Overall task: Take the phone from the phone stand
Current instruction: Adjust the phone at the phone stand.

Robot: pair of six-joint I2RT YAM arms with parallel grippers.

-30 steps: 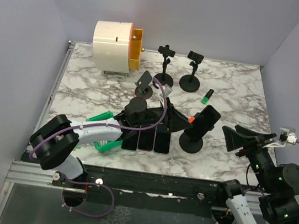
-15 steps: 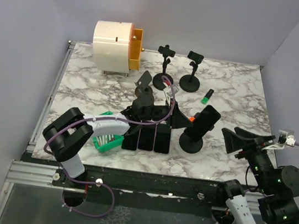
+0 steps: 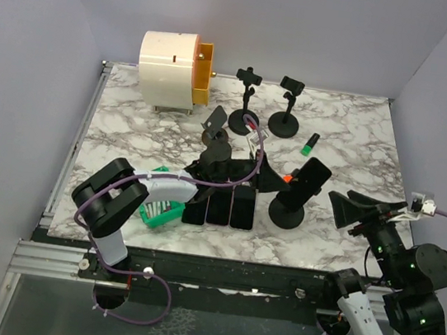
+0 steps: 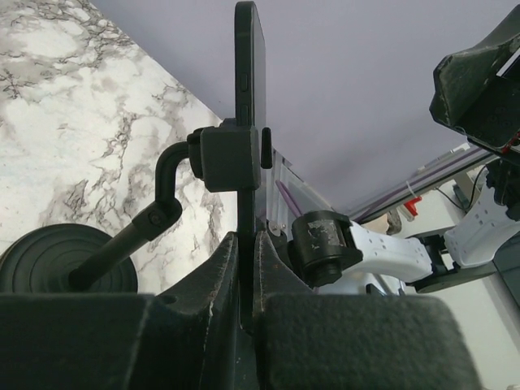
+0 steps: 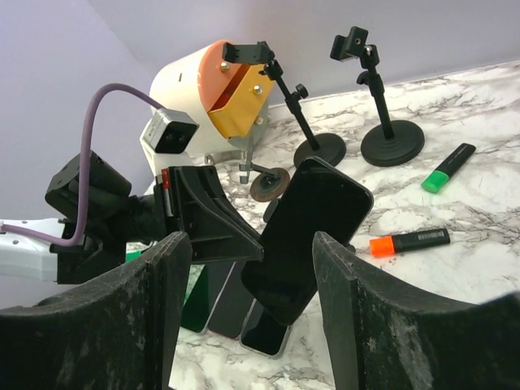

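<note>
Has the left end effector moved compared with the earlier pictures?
Yes. Against the flat phones, the left end effector shifted slightly right and away, toward the phone in the stand, and closed on it.

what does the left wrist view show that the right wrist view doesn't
Only left wrist: the slim black phone edge-on in the black stand's clamp, left gripper shut on its lower edge. Only right wrist: the phone's dark face, the white-and-orange drum, green marker, orange marker. Both: phone, white marble tabletop.
</note>
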